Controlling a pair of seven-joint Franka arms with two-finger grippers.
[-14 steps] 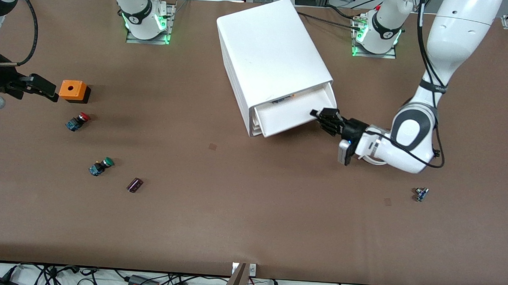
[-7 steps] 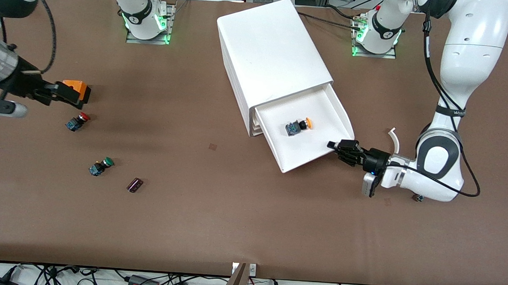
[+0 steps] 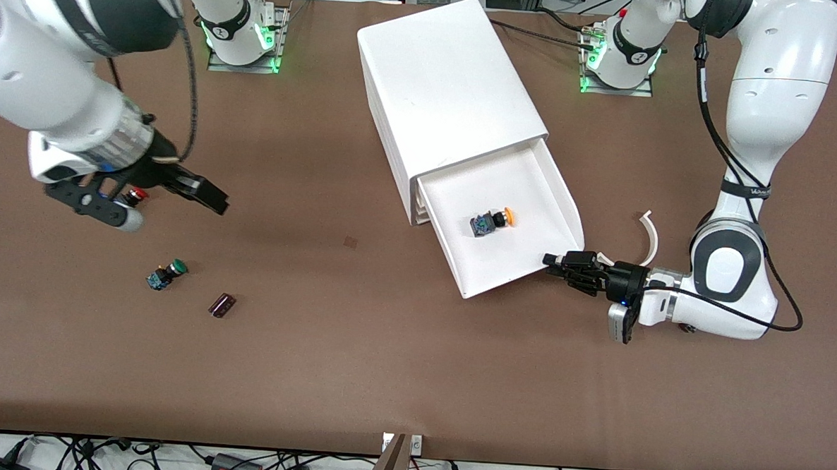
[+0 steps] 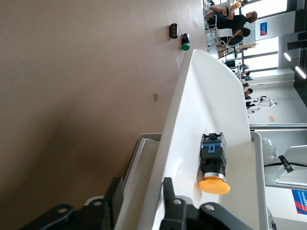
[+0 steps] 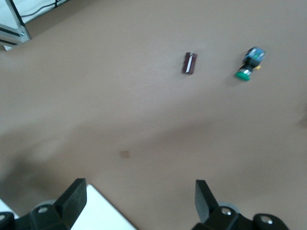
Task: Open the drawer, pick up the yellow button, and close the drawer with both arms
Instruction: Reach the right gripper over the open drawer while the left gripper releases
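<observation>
The drawer (image 3: 567, 205), top of three in the white cabinet (image 3: 446, 81), is pulled far out. The orange-capped button (image 3: 494, 221) lies on its side on the drawer floor. My left gripper (image 3: 550, 260) is opening around the drawer's front wall at the corner toward the left arm's end. In the left wrist view my left gripper (image 4: 141, 184) straddles that drawer wall (image 4: 201, 96), with the button (image 4: 213, 165) just inside. My right gripper (image 3: 216, 203) is open and empty over bare table, between the red-capped button (image 3: 138, 194) and the cabinet. It also shows open in the right wrist view (image 5: 139, 189).
A green-capped button (image 3: 167, 273) and a small dark part (image 3: 222, 305) lie nearer the camera than my right gripper; both show in the right wrist view, button (image 5: 248, 66) and part (image 5: 190, 63). A white curved piece (image 3: 650, 232) lies beside my left arm.
My left gripper pulled the drawer from nearly closed to far out, uncovering the orange-capped button. My right arm swung in from the table's end toward the middle and now hides the orange box.
</observation>
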